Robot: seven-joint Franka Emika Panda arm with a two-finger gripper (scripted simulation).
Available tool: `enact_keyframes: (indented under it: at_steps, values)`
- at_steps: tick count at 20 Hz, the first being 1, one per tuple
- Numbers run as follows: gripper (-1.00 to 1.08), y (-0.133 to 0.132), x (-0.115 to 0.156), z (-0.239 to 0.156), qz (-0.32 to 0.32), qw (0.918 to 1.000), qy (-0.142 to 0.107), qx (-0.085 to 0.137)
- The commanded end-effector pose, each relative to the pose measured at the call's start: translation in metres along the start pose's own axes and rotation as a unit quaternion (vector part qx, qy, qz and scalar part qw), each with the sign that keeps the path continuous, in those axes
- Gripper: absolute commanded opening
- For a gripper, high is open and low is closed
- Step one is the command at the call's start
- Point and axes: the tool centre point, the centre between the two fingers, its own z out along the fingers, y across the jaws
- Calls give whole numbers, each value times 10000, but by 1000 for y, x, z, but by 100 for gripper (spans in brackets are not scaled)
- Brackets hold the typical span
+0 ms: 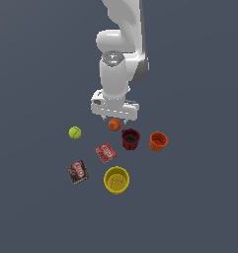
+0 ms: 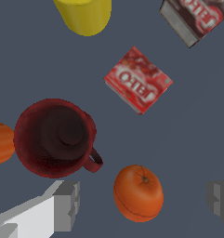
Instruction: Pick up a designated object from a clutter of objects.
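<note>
orange (image 2: 138, 193) on the table between the spread fingers, just beside the dark red cup (image 2: 55, 137) | gripper (image 2: 143, 204) wide open, holding nothing | step: pre-grasp approach | next: likely descend straight, close without nudging the cup's handle

Arm vertical, end effector (image 1: 114, 117) pointing down, fingers (image 2: 62, 204) apparently spread.
</note>
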Motion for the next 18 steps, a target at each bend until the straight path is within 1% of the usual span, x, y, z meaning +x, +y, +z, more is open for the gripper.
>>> enact_keyframes:
  at_steps: [1, 6, 10, 14, 18]
  values:
    - [100, 5, -15, 15, 172, 9999, 3, 1]
    - [100, 12, -41, 37, 428, 9991, 1, 2]
    - [100, 15, -55, 47, 565, 9984, 0, 1]
    - [100, 18, -63, 53, 641, 9979, -1, 1]
    - [100, 18, -64, 53, 646, 9979, -4, 0]
